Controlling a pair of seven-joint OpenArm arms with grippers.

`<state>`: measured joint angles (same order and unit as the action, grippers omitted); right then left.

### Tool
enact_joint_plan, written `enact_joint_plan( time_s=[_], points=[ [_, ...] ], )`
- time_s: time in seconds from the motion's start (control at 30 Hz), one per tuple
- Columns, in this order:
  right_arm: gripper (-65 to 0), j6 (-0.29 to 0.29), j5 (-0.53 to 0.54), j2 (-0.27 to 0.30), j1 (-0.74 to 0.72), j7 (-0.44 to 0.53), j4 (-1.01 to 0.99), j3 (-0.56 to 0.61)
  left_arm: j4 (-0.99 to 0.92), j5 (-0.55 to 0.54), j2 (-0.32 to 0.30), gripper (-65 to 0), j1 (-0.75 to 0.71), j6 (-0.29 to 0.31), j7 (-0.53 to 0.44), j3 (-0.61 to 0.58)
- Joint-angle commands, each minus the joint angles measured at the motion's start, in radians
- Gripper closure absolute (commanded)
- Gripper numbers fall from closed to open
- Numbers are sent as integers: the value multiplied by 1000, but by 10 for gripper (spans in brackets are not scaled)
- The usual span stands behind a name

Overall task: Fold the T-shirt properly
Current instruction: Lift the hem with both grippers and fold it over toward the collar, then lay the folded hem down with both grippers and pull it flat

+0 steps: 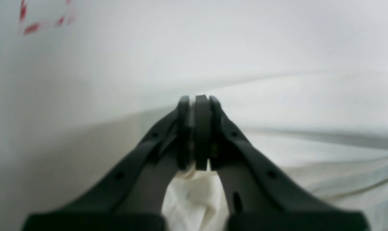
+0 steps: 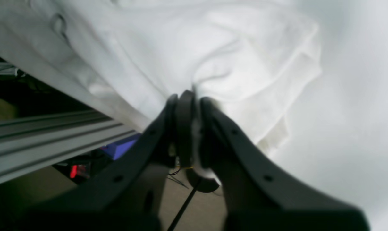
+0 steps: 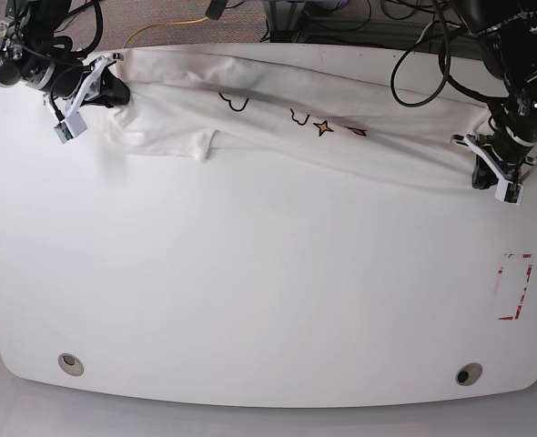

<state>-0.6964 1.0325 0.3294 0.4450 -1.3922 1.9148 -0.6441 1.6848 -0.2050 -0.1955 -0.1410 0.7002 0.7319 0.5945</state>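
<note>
Both grippers, left gripper (image 1: 196,99) and right gripper (image 2: 189,96), apparently clamped on T-shirt (image 3: 278,114) ends.

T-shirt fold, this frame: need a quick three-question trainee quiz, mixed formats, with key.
1. True or false: both end effectors are shut on the T-shirt.
2. Multiple choice: where does the shirt lie on the white table?
A. along the far edge, stretched between the arms
B. bunched at the near edge
C. hanging off the side by the red dashed marking
3. Fill in: the yellow print visible on the shirt in the base view is a ____.

Key:
1. True. The left end effector and right end effector each pinch white cloth.
2. A
3. star
</note>
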Motion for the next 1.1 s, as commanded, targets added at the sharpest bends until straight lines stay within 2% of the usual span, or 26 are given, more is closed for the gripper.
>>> enact_joint_plan(
  time_s=[0.0,0.13,0.17,0.27,0.37,0.43,0.57,0.73,0.83,0.9,1.0,1.07],
  points=[
    [-2,-2,12,21,-4,11,-7,-9,19,-7,-19,-22,2,-2,-22,0],
    [-116,-2,12,24,-2,11,-38,-7,21,-4,-19,-197,-29,-2,-22,3],
    [-159,-2,12,26,-2,11,-41,-7,21,-3,-20,-263,-32,-2,-22,5],
    [-263,-2,12,38,-2,11,-42,-9,19,-3,-42,-386,-33,-2,-22,5],
    [-339,-2,12,44,7,11,-36,-13,21,-9,-45,-401,-35,-2,-22,5],
    [-358,-2,15,46,15,11,-33,-16,24,-11,-45,-401,-35,-2,-18,6],
    [-361,-2,19,47,10,11,5,-18,108,-21,-45,-403,-24,-2,28,61],
    [-361,-2,21,32,11,11,68,-79,214,-178,-45,-403,19,-2,147,81],
    [-361,-2,67,15,10,11,70,-124,251,-268,-45,-403,44,-2,228,83],
    [-361,-2,114,10,-7,11,70,-135,251,-285,-40,-403,70,-2,265,74],
    [-361,-2,167,6,-33,7,70,-130,239,-279,1,-403,103,-2,292,28],
    [-358,-2,190,-19,-38,7,67,-99,234,-279,17,-401,79,-2,297,-6]
  ],
)
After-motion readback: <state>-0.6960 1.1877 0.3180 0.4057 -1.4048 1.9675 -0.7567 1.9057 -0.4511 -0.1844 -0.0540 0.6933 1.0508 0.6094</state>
